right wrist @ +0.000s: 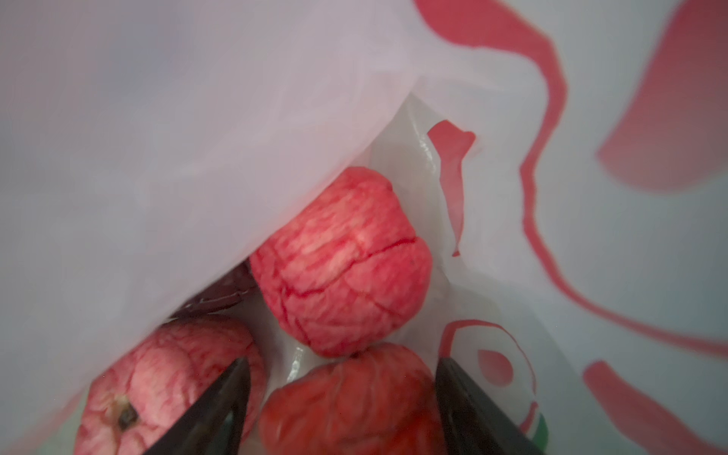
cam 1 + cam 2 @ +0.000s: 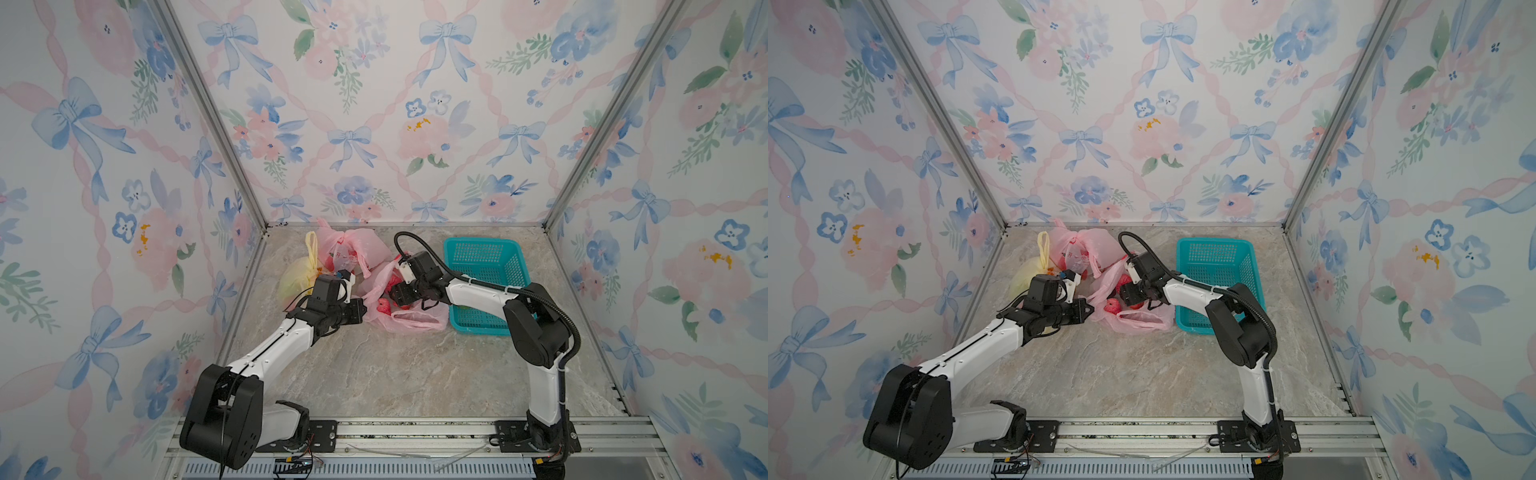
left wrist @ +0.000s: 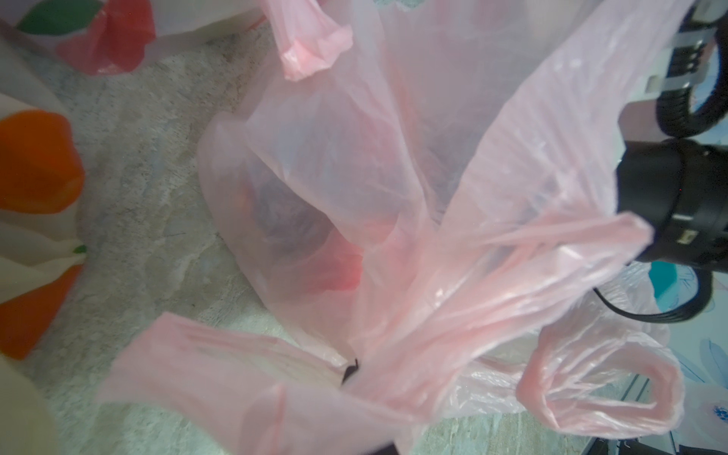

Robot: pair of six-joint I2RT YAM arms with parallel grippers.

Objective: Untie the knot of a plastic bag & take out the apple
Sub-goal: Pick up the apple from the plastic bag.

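Pink bag: an open, translucent pink plastic bag (image 2: 405,309) lies on the marble table (image 2: 395,374) in the middle of both top views, just left of the teal basket (image 2: 490,266); its mouth is spread and one loose handle loop (image 3: 598,378) hangs at the lower right of the left wrist view.
Apples: three wrinkled red apples show in the right wrist view, all inside the bag; the middle apple (image 1: 342,264) sits at the centre of that frame, a second apple (image 1: 157,386) at the lower left, a third apple (image 1: 354,402) at the bottom centre. In a top view more than one apple (image 2: 1112,306) shows through the bag's mouth.
Right end effector: the right end effector (image 1: 342,398) reaches into the bag's mouth with its jaws standing wide; the two dark fingertips (image 1: 224,398) flank the bottom-centre apple, one on each side. Whether they touch it cannot be told. The middle apple lies just beyond the tips.
Left end effector: the left end effector (image 2: 1086,309) is closed on the left edge of the bag, pinching a fold of pink film; its tips are mostly hidden under plastic in the left wrist view.
Other bags: a yellow bag (image 2: 297,274) and a second pink bag (image 2: 353,249) lie behind, toward the upper left of the table.
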